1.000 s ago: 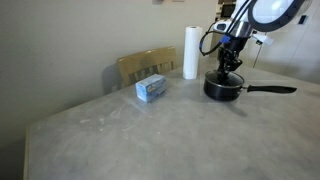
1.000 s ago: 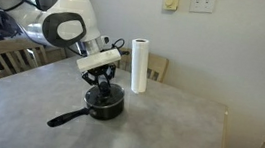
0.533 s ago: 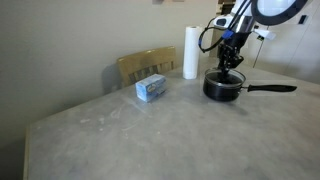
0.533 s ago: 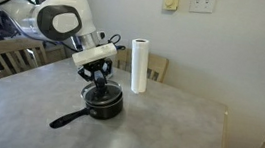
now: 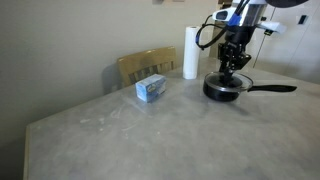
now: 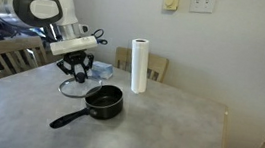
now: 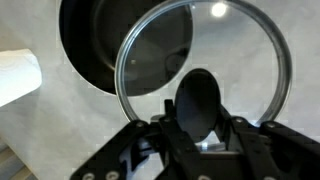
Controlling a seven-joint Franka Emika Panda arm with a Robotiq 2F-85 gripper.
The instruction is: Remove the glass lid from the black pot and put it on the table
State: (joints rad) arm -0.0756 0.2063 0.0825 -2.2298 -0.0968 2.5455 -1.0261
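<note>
One glass lid [image 6: 74, 87], one black pot [image 6: 103, 103], one paper-towel roll [image 6: 140, 65]. My tool [image 6: 75, 73] is clamped on the lid's knob [image 7: 197, 100], lid off the pot. The one blue box [image 5: 151, 88] shows only in the two exterior views.

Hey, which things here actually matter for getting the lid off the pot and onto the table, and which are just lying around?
Part of the job:
glass lid, held in the gripper
black pot
table

Just lying about:
paper-towel roll
blue box
wooden chair
</note>
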